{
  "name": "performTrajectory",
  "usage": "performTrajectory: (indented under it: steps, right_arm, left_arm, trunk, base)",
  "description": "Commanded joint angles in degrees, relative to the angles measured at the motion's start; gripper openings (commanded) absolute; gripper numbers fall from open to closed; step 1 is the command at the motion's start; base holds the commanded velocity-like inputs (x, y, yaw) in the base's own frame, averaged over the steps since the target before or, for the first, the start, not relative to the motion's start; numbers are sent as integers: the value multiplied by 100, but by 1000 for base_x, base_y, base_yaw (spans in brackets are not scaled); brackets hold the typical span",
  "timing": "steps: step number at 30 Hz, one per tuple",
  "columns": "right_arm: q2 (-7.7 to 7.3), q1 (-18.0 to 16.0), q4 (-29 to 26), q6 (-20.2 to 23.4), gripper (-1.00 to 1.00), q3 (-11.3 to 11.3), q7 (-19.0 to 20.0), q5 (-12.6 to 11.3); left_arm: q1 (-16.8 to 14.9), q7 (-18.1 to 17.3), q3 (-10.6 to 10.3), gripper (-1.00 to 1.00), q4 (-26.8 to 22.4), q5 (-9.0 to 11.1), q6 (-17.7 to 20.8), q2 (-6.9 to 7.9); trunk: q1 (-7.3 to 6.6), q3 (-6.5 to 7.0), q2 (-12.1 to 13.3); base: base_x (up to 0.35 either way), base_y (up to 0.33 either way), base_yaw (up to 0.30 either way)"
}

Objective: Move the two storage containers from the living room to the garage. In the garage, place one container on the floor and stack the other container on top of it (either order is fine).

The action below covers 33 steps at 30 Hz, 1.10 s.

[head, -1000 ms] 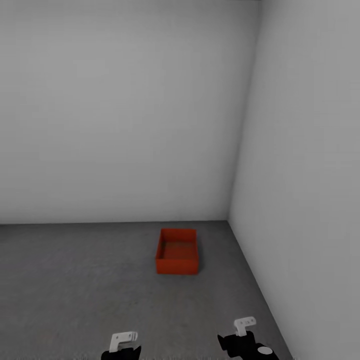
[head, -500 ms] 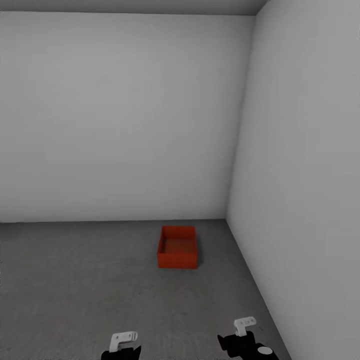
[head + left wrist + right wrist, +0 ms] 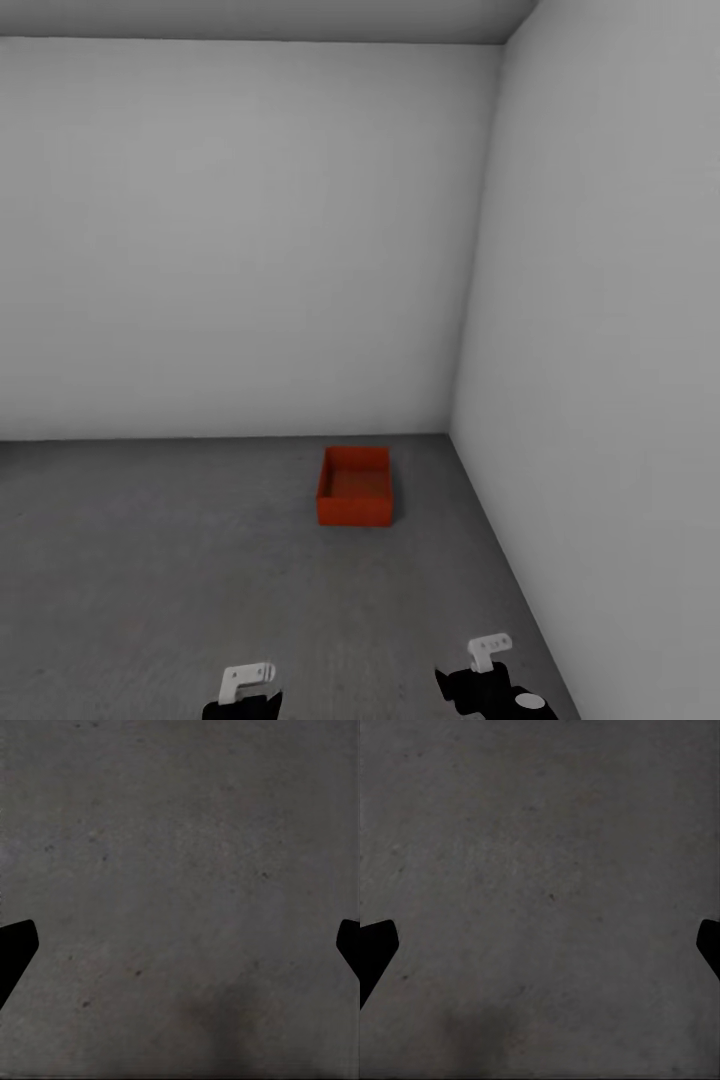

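Storage container [image 3: 354, 487] sat well ahead of both grippers; the left gripper [image 3: 180, 945] and right gripper [image 3: 540, 945] each had their dark fingertips spread wide apart at the edges of their wrist views, gripping nothing, over bare speckled concrete. Outward from them, the dark grey floor [image 3: 150, 560] ran to the orange-red, open-topped bin, which rested upright near the corner where two white walls [image 3: 250, 240] met, closer to the right-hand one. No writing or label could be read anywhere

orange-red storage container [image 3: 354, 488], speckled dark grey floor [image 3: 150, 560], white walls [image 3: 250, 240]
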Motion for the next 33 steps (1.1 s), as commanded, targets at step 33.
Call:
performTrajectory:
  steps: [33]
  right_arm:
    - [6,-1,-13,34,100,-32,37,59]
  left_arm:
    - [-2,-24,-8,100,-11,68,40,6]
  trunk:
    - [-640,513,1158]
  base:
    - [-231,0,-36]
